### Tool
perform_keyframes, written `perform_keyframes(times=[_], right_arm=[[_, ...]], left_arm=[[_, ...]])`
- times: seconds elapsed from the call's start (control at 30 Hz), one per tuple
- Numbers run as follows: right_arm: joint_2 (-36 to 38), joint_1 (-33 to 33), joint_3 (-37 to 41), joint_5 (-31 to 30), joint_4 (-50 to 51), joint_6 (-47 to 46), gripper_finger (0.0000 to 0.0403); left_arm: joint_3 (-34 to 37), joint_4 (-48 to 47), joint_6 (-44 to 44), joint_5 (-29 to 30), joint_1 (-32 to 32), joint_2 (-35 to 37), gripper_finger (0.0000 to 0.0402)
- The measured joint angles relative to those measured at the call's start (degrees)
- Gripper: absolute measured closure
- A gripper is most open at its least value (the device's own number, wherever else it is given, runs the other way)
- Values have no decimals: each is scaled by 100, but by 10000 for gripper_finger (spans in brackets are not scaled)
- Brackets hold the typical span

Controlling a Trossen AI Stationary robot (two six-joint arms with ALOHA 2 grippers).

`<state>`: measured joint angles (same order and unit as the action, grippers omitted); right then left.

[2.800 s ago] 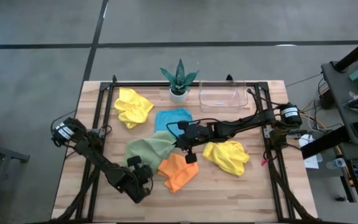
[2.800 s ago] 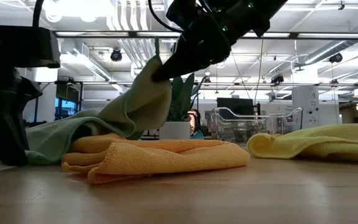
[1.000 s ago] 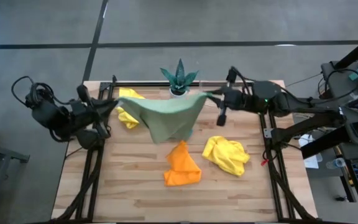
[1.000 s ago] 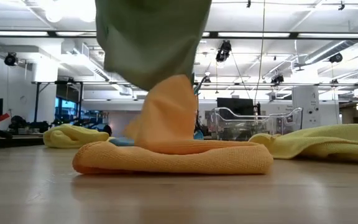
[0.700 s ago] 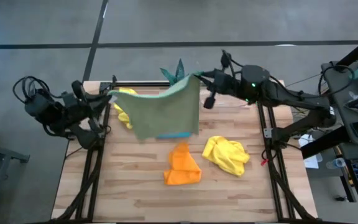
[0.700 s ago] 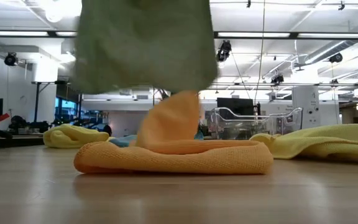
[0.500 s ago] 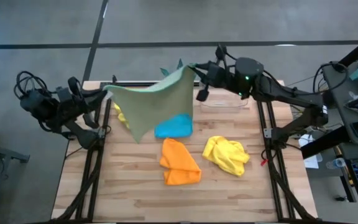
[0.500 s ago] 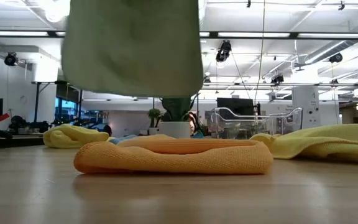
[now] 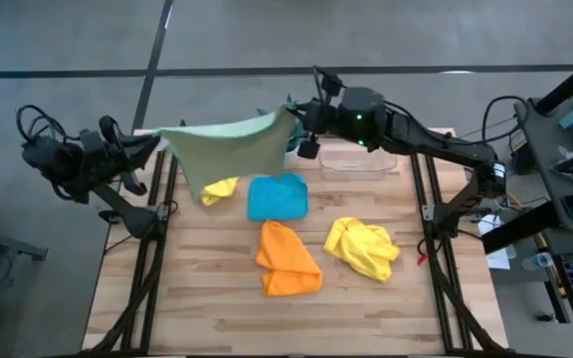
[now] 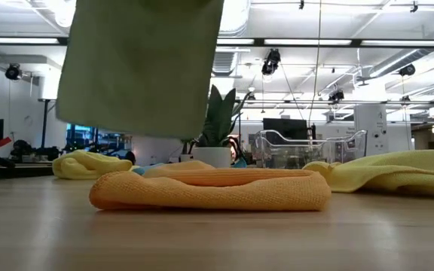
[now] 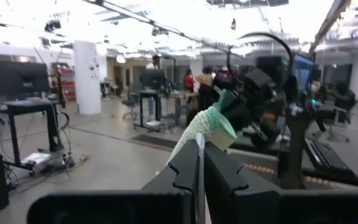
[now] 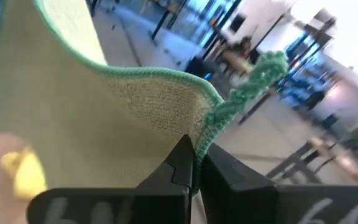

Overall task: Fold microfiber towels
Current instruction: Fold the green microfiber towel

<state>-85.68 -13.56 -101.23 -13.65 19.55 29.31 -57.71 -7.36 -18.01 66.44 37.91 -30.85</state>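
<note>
Left hand [image 9: 155, 138] and right hand [image 9: 292, 111] each clamp a top corner of the green towel [image 9: 229, 151], stretched high over the desk's [image 9: 207, 298] back edge. Limp and light, it is best held by corners. Below lie yellow [image 9: 362, 247], blue [image 9: 278, 196], orange [image 9: 288, 260] towels; plant [image 10: 220, 113] close behind.

1. One towel [image 9: 229, 149] is held stretched above the table's [image 9: 207, 298] far edge, between the left gripper [image 9: 157, 137] and right gripper [image 9: 292, 111].
2. Four towels are spread on the table below and nearer the front.
</note>
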Motion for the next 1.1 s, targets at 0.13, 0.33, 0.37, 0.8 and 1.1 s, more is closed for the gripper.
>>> perform_keyframes(times=[0.13,0.33,0.37,0.8,1.1], right_arm=[[51,2,4,739,802,-571,394],[82,65,69,2158,2225,-1203,394],[82,103,99,2368,2428,-1219,394],[211,928,1149,4689,3740,-882,394],[656,1583,1941,4728,3665,-830,394]], left_arm=[[0,-1047,1222,-164,0,-213,401],[8,-2384,3233,-957,0,-761,401],[11,-2472,3475,-1135,0,-832,401],[17,-2303,5519,-3598,65,-2746,401],[-49,-569,5215,-4258,85,-4059,401]])
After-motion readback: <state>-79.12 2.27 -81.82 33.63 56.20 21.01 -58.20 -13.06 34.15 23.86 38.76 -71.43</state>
